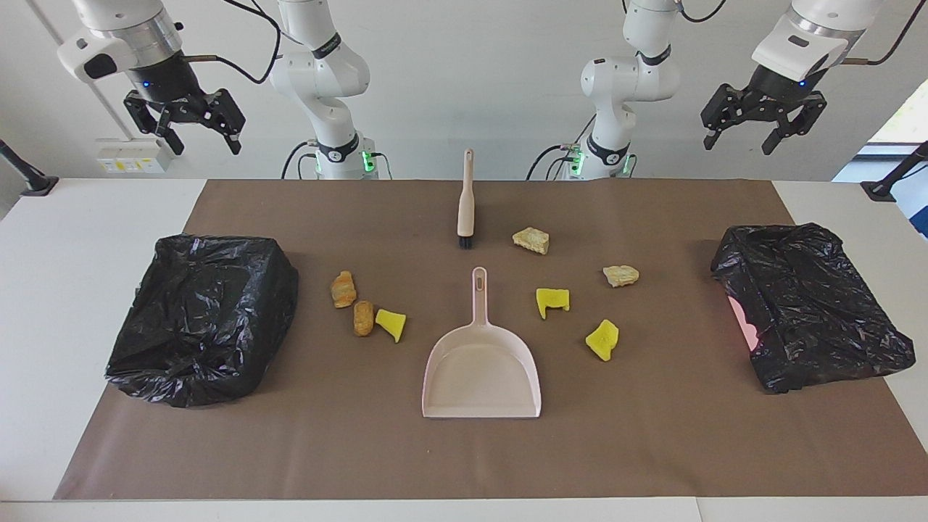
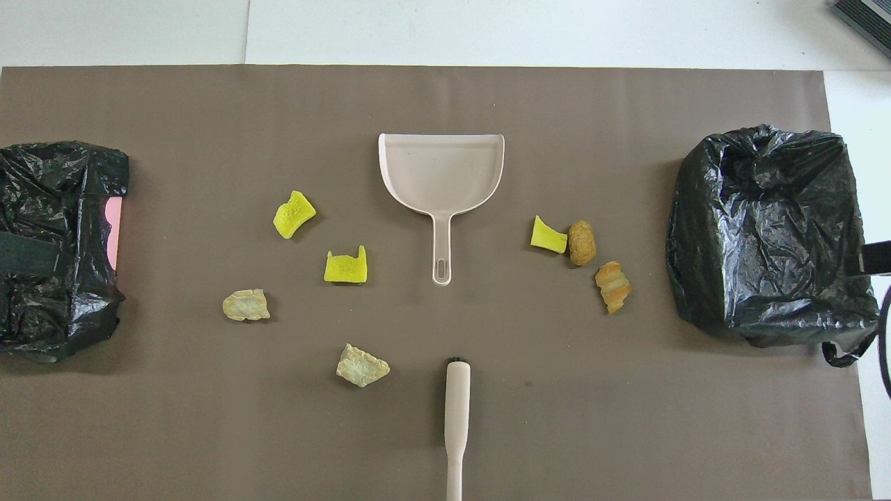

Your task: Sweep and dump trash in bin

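The trash is several small foam chunks scattered on the brown mat (image 1: 652, 435). Three are bright yellow (image 1: 391, 324) (image 1: 552, 301) (image 1: 603, 339). Two are orange-tan (image 1: 344, 288) (image 1: 363, 317) and two are pale (image 1: 531, 240) (image 1: 621, 275). A pink dustpan (image 1: 482, 370) (image 2: 441, 174) lies in the middle, its handle pointing toward the robots. The brush (image 1: 466, 203) (image 2: 456, 410) lies nearer to the robots than the dustpan. A bin lined with a black bag stands at each end (image 1: 203, 319) (image 1: 805, 304). My right gripper (image 1: 205, 145) and left gripper (image 1: 738, 145) hang open and empty, high over their own ends of the table.
White table (image 1: 72, 290) borders the mat on every side but the robots' side. The bin (image 2: 56, 243) at the left arm's end shows a pink patch through its bag. The yellow and orange-tan chunks by the dustpan's right-arm side lie close together.
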`<state>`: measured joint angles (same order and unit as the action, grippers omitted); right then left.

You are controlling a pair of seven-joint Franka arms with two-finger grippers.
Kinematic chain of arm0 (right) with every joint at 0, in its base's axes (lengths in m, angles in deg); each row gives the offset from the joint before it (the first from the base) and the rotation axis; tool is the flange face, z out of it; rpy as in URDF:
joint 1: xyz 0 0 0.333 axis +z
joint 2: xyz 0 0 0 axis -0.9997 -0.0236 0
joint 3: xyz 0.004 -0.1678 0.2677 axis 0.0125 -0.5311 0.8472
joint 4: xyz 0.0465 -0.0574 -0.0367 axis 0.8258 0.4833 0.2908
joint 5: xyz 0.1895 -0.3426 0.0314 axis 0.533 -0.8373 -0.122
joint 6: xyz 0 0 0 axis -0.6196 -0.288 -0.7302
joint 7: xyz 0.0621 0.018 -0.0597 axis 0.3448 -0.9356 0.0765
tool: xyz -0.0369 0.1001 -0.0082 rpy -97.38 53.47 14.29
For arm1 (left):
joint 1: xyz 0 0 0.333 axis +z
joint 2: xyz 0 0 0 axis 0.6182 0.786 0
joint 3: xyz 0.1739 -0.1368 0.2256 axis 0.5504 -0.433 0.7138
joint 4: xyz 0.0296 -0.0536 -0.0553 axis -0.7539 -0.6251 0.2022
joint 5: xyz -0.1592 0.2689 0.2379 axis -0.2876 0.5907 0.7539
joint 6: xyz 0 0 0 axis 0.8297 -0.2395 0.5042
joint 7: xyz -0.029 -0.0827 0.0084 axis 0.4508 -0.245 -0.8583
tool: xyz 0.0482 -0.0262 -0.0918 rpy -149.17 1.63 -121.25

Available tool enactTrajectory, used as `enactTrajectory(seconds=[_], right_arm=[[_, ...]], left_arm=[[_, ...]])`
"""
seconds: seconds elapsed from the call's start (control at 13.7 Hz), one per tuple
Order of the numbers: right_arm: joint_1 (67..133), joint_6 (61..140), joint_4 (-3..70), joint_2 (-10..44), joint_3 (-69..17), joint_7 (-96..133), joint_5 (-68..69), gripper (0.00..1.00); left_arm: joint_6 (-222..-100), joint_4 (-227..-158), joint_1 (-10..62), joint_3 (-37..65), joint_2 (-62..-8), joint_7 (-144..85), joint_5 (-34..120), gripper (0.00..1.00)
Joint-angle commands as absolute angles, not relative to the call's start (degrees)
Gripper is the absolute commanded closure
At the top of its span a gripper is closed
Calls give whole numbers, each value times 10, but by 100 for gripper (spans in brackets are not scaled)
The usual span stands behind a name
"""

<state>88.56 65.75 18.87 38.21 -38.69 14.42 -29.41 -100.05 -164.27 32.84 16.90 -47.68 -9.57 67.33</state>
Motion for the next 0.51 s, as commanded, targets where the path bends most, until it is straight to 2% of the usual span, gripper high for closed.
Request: enactTrajectory(seconds=[0.0, 0.44], right_arm=[[884, 665, 202, 392, -385, 139, -294, 0], [884, 665, 202, 392, -384, 139, -293, 0]], left_arm=[[-1013, -1657, 332, 161, -488, -103, 676, 0], [-1005, -1663, 327, 156, -493, -104, 671, 0]])
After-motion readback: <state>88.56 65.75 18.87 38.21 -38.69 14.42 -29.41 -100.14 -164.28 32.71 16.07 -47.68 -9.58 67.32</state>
